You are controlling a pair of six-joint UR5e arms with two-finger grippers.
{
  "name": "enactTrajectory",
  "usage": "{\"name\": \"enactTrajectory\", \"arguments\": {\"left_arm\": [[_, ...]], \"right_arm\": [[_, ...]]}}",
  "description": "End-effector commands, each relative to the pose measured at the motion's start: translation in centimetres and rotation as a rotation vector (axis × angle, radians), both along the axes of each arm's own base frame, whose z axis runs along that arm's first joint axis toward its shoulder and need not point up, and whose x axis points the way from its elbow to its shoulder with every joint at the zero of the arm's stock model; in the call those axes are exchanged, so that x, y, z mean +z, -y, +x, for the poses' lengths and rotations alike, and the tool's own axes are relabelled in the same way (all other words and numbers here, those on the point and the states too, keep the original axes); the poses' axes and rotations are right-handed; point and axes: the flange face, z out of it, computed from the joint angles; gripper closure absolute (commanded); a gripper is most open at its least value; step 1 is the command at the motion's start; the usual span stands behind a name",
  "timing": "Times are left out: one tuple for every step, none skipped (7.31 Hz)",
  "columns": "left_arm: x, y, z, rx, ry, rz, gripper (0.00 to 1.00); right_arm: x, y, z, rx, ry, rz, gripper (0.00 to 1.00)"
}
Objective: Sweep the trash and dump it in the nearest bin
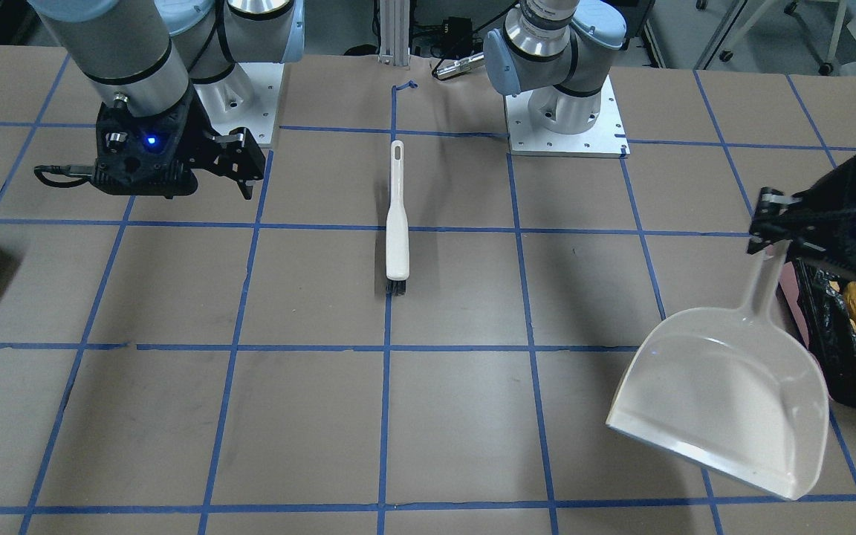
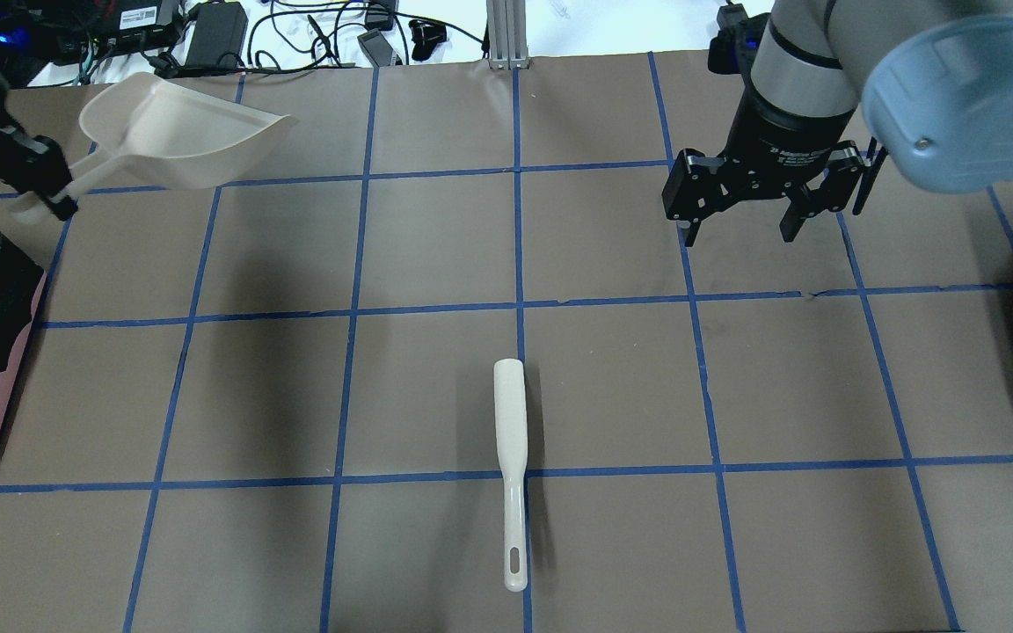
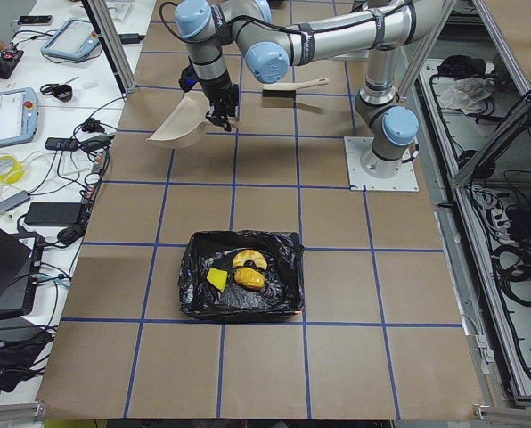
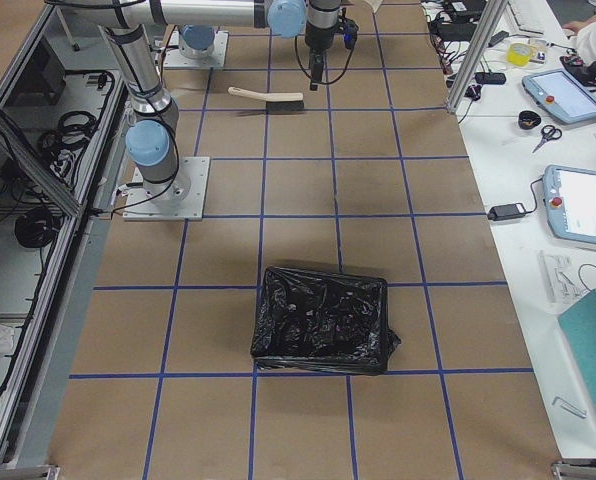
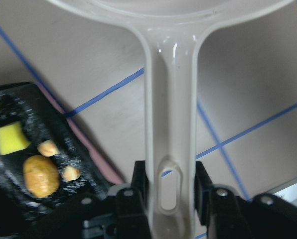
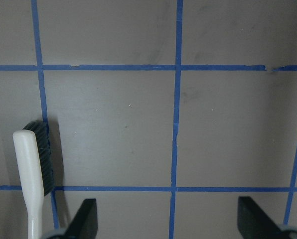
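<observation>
The trash (image 3: 248,270) lies inside the bin (image 3: 283,267): an orange-brown lump (image 5: 40,175), a yellow sponge piece (image 5: 11,138) and some pale scraps (image 5: 49,148). Just beside the bin, the left gripper (image 5: 171,186) is clamped on the handle of the dustpan (image 1: 725,394), which hangs tilted above the table (image 1: 175,416) and looks empty. The brush (image 1: 397,223) lies flat, well apart from the bin. Farther from the bin, the right gripper (image 2: 740,233) hovers with its fingers spread wide, holding nothing. To my eye the dumping is done. What's left is setting the dustpan down clear of the bin and letting go.
</observation>
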Motion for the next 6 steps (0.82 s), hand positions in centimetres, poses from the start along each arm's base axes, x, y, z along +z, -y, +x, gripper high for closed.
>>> {"name": "enactTrajectory", "arguments": {"left_arm": [[-4.9, 1.0, -11.1, 0.103, 0.000, 0.004, 1.00], [-6.4, 1.5, -16.2, 0.100, -0.048, -0.035, 1.00], [-7.3, 1.7, -21.1, 0.049, -0.089, -0.092, 1.00], [-8.8, 1.2, -24.7, 0.095, -0.076, -0.077, 1.00], [-10.8, 1.2, -27.6, 0.121, -0.067, -0.066, 1.00], [-12.6, 0.8, -30.6, 0.110, -0.062, -0.070, 1.00]], "right_arm": [[1.1, -0.7, -0.3, 0.003, 0.041, -0.009, 0.00], [0.7, -1.1, 0.1, -0.004, 0.046, 0.007, 0.00], [0.6, -1.4, -0.1, -0.003, 0.029, 0.017, 0.00], [0.2, -1.0, -1.6, -0.001, -0.010, 0.019, 0.00], [0.2, -0.4, -4.4, -0.040, -0.033, 0.027, 0.00], [0.2, 0.0, -6.9, -0.022, -0.010, 0.033, 0.00]]}}
